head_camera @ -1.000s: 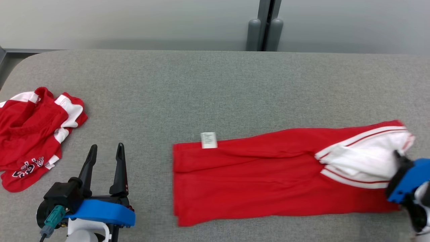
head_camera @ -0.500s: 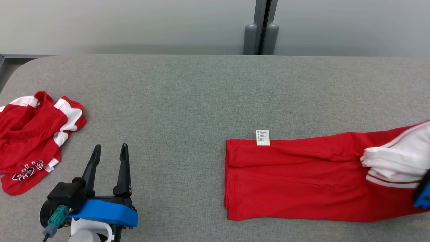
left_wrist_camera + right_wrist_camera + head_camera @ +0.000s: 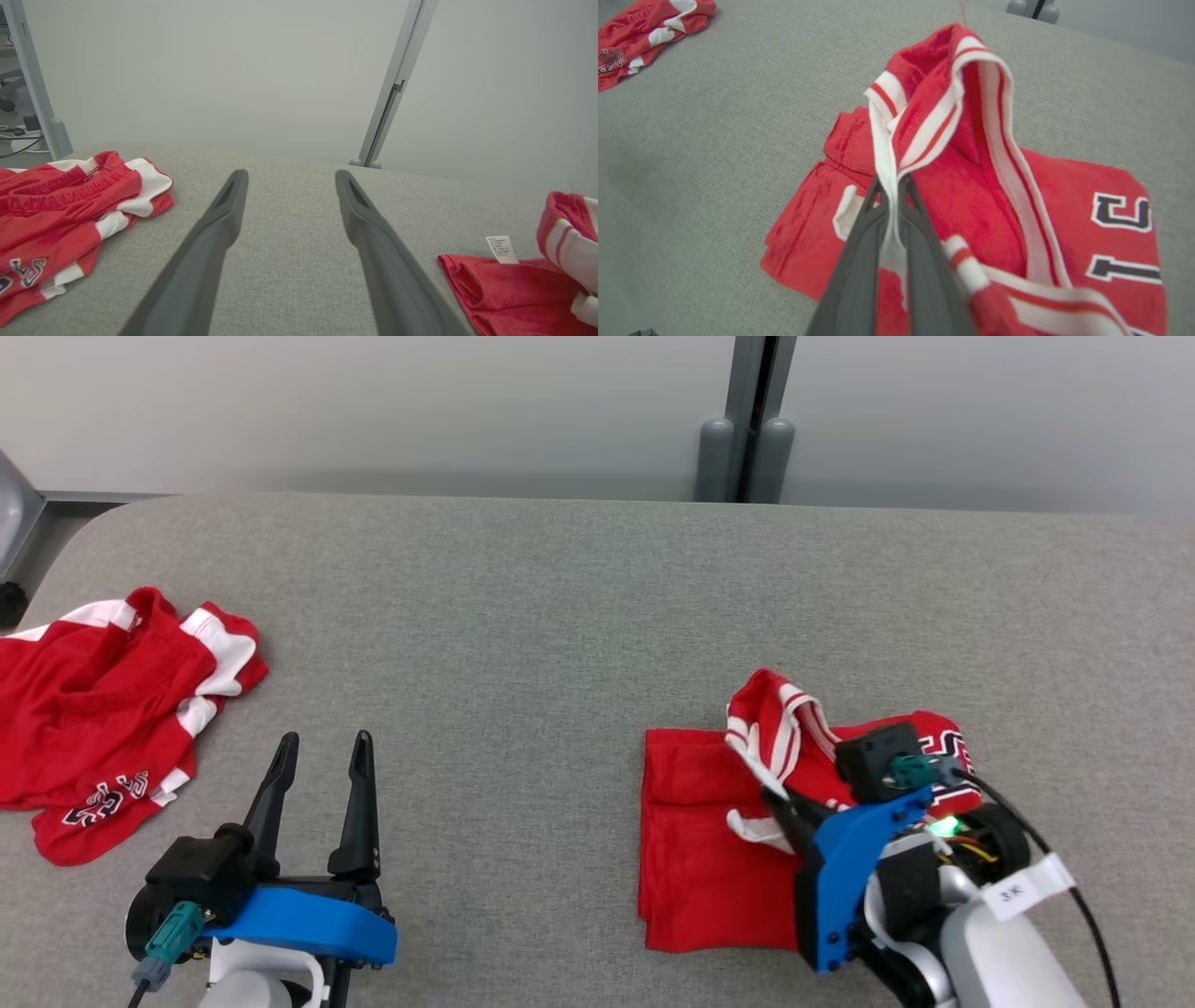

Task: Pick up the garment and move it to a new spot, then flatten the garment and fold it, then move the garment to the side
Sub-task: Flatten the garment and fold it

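We are pinching the red jersey in our right gripper, left gripper gaping empty, crumpled garment lying aside, jersey now doubled over.

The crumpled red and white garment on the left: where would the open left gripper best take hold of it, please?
Probably the white-banded edge of the crumpled red and white garment, from the side facing the left gripper: that fold stands raised off the grey table, offering a lip to pinch.
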{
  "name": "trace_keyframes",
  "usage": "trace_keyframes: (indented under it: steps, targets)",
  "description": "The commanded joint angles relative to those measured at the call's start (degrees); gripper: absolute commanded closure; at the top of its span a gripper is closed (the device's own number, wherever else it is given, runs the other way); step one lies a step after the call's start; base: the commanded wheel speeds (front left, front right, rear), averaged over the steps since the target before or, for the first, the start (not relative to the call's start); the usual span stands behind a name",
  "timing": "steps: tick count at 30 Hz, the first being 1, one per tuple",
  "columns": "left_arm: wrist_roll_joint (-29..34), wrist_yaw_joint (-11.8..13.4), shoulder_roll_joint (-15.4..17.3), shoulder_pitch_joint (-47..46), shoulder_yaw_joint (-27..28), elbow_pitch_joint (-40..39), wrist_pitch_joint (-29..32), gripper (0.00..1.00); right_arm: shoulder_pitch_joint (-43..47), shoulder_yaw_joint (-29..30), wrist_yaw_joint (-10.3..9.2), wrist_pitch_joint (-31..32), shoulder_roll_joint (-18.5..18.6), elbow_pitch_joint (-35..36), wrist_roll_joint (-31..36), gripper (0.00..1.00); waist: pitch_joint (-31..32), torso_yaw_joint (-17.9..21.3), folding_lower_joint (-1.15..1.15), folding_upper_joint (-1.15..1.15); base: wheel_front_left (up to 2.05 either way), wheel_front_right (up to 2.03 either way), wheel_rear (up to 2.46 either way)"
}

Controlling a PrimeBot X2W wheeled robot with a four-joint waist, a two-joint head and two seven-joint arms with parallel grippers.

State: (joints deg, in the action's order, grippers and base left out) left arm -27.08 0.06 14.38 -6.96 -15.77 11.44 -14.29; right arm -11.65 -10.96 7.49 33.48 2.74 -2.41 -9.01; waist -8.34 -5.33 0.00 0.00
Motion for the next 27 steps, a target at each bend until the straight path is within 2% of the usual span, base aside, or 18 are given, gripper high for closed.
trace_keyframes:
  steps: [1, 6, 15, 16, 17, 20, 22, 27]
  targets:
    - [0.02, -0.22, 0.05, -0.48, -0.01, 0.26, -0.27, 0.0, -1.21, -0.87, 0.01, -0.72, 0.27, -1.66, -0.61, 1.0, -0.15, -0.43, 0.0, 0.0, 0.0, 0.0, 0.0]
    - [0.13, -0.61, -0.09, -0.55, -0.17, 0.77, -0.49, 0.0, -4.4, -3.94, 0.02, -2.97, 0.27, -9.18, -2.67, 1.0, -0.48, -1.81, 0.0, 0.0, 0.0, 0.0, 0.0]
    - [0.37, -0.85, -0.66, -0.84, -0.68, 1.61, -0.63, 0.0, -8.3, -6.96, 0.02, -4.97, 0.24, -17.89, -4.64, 1.0, -0.4, -3.32, 0.0, 0.0, 0.0, 0.0, 0.0]
    - [0.36, -0.9, -0.63, -0.76, -0.71, 1.74, -0.66, 0.0, -8.43, -7.27, 0.02, -5.01, 0.23, -18.58, -4.87, 0.59, -0.28, -3.39, 0.0, 0.0, 0.0, 0.0, 0.0]
    - [0.38, -0.93, -0.68, -0.7, -0.76, 1.82, -0.67, 0.0, -8.72, -7.48, 0.02, -5.35, 0.23, -19.19, -5.03, 0.0, -0.18, -3.46, 0.0, 0.0, 0.0, 0.0, 0.0]
    - [0.31, -0.92, -0.85, -0.51, -0.86, 2.08, -0.73, 0.0, -9.13, -8.58, 0.02, -6.34, 0.23, -20.14, -7.55, 0.0, 0.17, -3.59, 0.0, 0.0, 0.0, 0.0, 0.0]
    - [0.17, -0.89, -0.86, -0.27, -0.84, 2.18, -0.74, 0.0, -8.93, -10.09, 0.02, -6.94, 0.23, -19.26, -12.46, 0.0, 0.43, -3.51, 0.0, 0.0, 0.0, 0.0, 0.0]
    - [0.0, -0.6, -0.5, 0.18, -0.42, 1.92, -0.78, 0.0, -10.28, -11.79, 0.01, -11.9, 0.29, -11.88, -22.67, 0.0, 0.87, -2.63, 0.0, 0.0, 0.0, 0.0, 0.0]
